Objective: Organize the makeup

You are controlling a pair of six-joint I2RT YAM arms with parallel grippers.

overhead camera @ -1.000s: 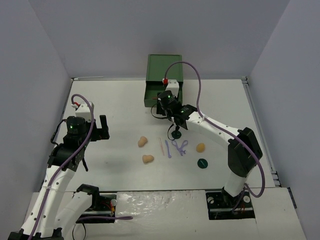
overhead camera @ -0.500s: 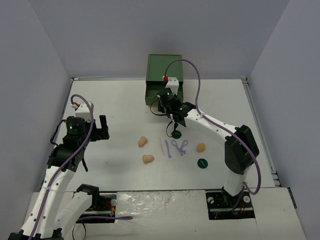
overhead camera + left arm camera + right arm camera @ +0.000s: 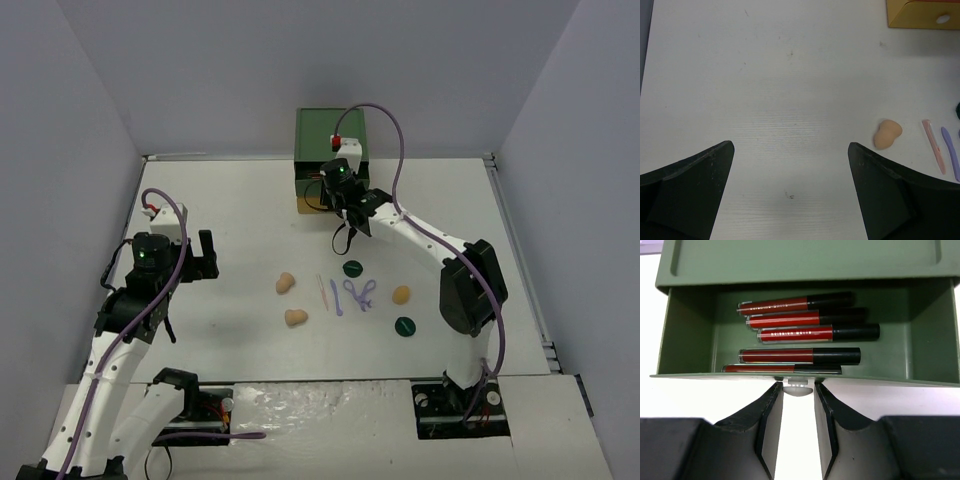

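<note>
Right fingers: drawn in narrow on either side of the small white knob on the green drawer. They look to be pinching it.
Left fingers: spread wide over bare desk, holding nothing.
Drawer: part of the box at the far side of the desk. It stands open, and I am pushing it shut.
Tubes: five red-and-black ones lie side by side in the drawer, already sorted. They are probably light, stiff and smooth, so they may roll.
Sponges: three tan egg shapes sit loose on the desk, two left of centre and one to the right. They look soft and light and would squash under a hard pinch, so take them across the widest part.
Discs: two dark green ones lie flat, one near the middle and one nearer the right arm's base. They sit low and are likely hard, so grip across the rim from above.
Lilac tools: thin and flat, between the sponges. They look light and hard to get under, so pinch across the middle.
Pale orange stick: lies just beside the lilac tools and should handle the same way.
Progress: only the tubes are put away. The rest is still out on the desk.
</note>
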